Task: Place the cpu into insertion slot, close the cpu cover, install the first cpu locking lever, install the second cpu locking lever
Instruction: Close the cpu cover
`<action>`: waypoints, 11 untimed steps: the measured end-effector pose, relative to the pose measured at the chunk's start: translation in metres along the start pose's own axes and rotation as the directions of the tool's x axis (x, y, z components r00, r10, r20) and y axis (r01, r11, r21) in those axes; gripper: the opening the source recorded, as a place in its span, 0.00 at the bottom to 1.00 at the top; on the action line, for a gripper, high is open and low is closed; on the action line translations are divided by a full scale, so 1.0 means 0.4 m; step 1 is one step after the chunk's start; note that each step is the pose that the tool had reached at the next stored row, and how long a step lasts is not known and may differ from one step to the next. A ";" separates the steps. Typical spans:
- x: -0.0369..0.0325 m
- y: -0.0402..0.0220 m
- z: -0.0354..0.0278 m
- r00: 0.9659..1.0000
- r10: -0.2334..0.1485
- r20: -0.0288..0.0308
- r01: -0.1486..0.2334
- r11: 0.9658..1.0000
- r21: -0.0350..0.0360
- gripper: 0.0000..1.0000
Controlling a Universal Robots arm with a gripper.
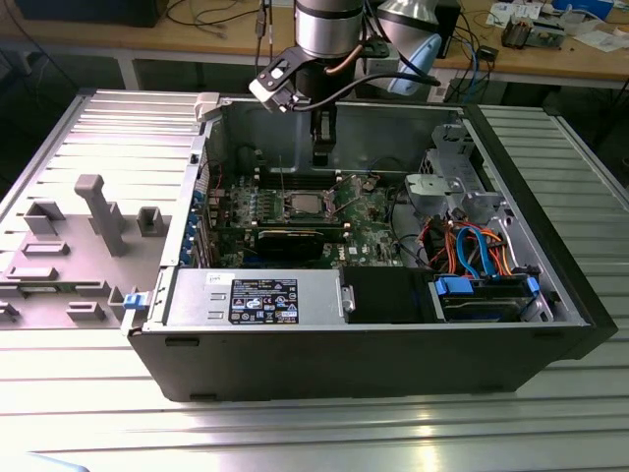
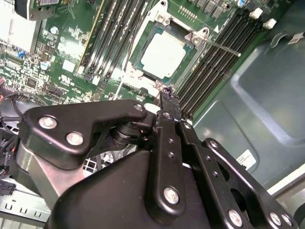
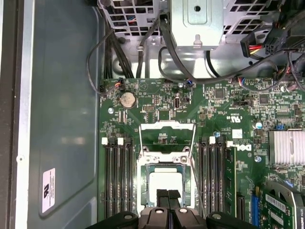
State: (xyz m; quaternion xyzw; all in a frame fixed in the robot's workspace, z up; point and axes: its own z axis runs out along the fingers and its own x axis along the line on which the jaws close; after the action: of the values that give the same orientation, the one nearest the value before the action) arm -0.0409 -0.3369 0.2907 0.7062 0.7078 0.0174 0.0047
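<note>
The cpu (image 3: 165, 183) lies flat in the insertion slot (image 3: 143, 183) on the green board, its pale metal top showing in both wrist views (image 2: 163, 55). The cpu cover (image 3: 167, 128) is swung open, its silver frame standing off the far side of the socket. Two thin wire levers (image 3: 191, 164) (image 2: 224, 47) are raised free beside the socket. My gripper (image 3: 167, 196) is shut with nothing between its fingers. It hangs well above the socket's near edge, its tip (image 2: 167, 98) clear of the cpu. In the exterior view the gripper (image 1: 321, 155) hangs inside the case above the socket (image 1: 303, 205).
Black memory slots (image 3: 116, 176) (image 3: 214, 171) flank the socket on both sides. A graphics card (image 1: 295, 239) lies in front of the socket. A metal drive cage (image 1: 447, 187) and bundled cables (image 1: 472, 246) fill the exterior view's right. The case wall (image 3: 62, 119) runs close by.
</note>
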 end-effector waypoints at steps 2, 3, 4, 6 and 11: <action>0.000 0.012 0.000 1.000 0.000 0.000 0.000 1.000 0.000 0.11; 0.000 0.012 0.000 1.000 0.000 0.000 0.000 1.000 0.001 0.11; 0.000 0.012 -0.002 1.000 0.000 0.000 0.000 1.000 0.001 0.11; 0.000 0.012 -0.004 1.000 0.000 0.000 0.000 1.000 0.001 0.11; 0.000 0.017 -0.004 1.000 0.000 0.000 0.000 1.000 0.001 0.11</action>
State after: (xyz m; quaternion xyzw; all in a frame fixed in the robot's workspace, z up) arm -0.0342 -0.3368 0.2926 0.7061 0.7079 0.0171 0.0043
